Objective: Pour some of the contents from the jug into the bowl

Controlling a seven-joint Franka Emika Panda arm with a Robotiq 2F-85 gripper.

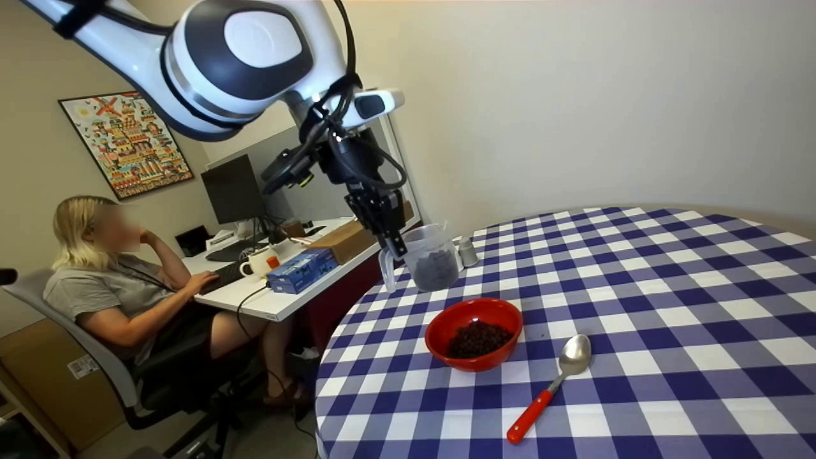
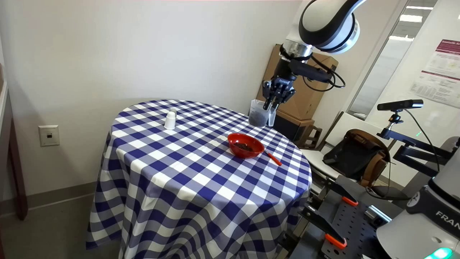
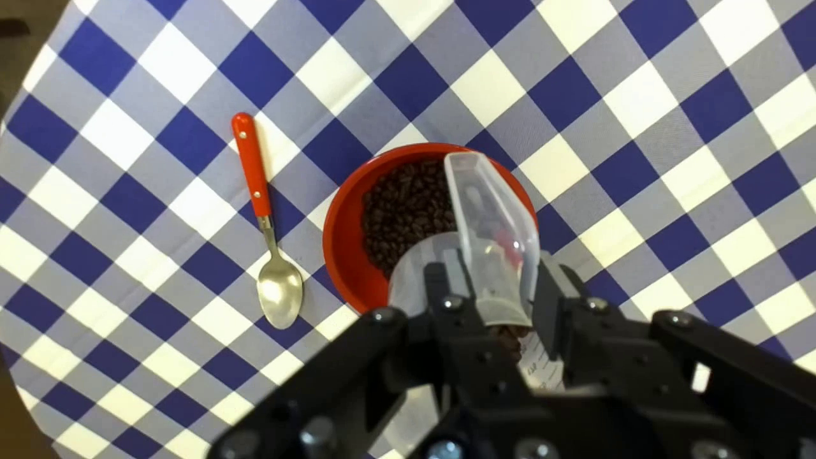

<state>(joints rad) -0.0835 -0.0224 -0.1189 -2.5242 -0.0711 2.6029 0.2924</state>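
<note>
- Currently holds the jug (image 2: 258, 113) in the air, about upright, above and near the bowl (image 3: 349, 255), not touching it.
- Clamps the gripper (image 2: 270, 106) on the jug's handle (image 1: 387, 271) from either side.
- Looks light and stiff, probably slippery along the smooth wall; best held by that handle, not squeezed round the body.
- Probably weighs to one side of that hold, so may twist; calls for slow tilting.
- Shows dark beans (image 3: 408, 210) in the bowl and dark contents (image 1: 437, 271) low in the jug.
- Has a spoon (image 3: 264, 223) beside the bowl and a white shaker (image 2: 170, 121) well apart.
</note>
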